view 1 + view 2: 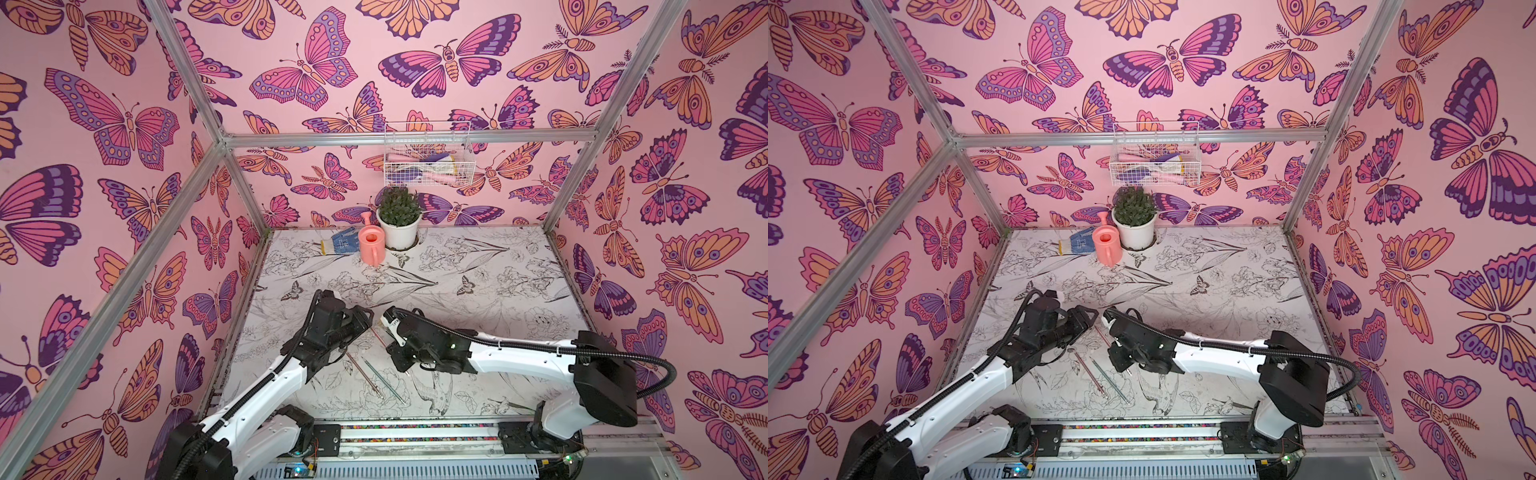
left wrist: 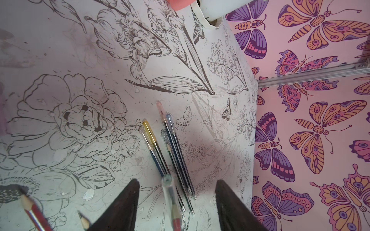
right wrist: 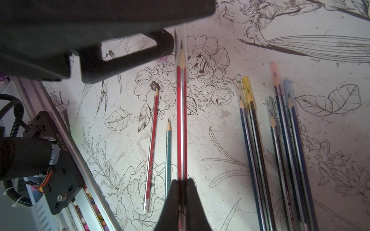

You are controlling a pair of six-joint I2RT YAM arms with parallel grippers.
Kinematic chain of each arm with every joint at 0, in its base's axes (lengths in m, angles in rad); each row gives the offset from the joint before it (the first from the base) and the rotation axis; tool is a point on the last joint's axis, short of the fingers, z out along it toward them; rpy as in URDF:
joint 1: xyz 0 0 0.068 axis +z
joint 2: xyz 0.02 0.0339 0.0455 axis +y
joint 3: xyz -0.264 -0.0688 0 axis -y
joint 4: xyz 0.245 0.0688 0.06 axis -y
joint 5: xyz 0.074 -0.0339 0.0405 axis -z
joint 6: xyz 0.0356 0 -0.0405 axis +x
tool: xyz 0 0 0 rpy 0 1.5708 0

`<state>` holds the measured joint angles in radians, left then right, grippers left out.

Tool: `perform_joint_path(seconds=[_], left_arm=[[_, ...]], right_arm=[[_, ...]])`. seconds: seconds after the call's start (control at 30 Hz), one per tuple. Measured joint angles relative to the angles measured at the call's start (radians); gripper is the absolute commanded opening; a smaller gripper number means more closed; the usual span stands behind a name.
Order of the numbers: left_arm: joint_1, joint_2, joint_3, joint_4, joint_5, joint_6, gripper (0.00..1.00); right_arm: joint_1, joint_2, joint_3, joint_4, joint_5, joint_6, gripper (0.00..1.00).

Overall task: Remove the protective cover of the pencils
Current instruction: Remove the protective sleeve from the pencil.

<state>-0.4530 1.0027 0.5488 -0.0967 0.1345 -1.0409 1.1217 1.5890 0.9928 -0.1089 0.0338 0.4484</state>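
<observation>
**Third cap about to come off**

My right gripper is clamped on a red pencil. My left gripper, jaws apart, straddles its clear cap. Just beside it lie a bare red pencil and a bare teal pencil; five capped pencils wait on its other side.

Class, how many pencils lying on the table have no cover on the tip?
2. A red pencil and a teal pencil lie side by side, apart, next to the capped pencil that the right gripper holds. The grippers may hide more.
</observation>
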Motion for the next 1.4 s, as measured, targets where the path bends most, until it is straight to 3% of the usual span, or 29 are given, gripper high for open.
perform_joint_path(seconds=[0.17,0.33,0.73,1.4], left_arm=[[-0.001,0.003,0.0,0.01,0.0,-0.006,0.39],[-0.006,0.019,0.0,0.021,0.0,-0.013,0.28],[-0.006,0.02,0.0,0.021,-0.007,-0.016,0.21],[-0.005,-0.019,-0.013,0.021,-0.047,-0.019,0.17]], right_arm=[[0.0,0.01,0.011,0.0,0.0,0.0,0.05],[0.0,0.014,0.015,0.0,0.0,0.0,0.05],[0.0,0.014,0.022,0.0,-0.001,0.0,0.04],[-0.001,0.014,0.026,0.0,-0.02,0.0,0.04]])
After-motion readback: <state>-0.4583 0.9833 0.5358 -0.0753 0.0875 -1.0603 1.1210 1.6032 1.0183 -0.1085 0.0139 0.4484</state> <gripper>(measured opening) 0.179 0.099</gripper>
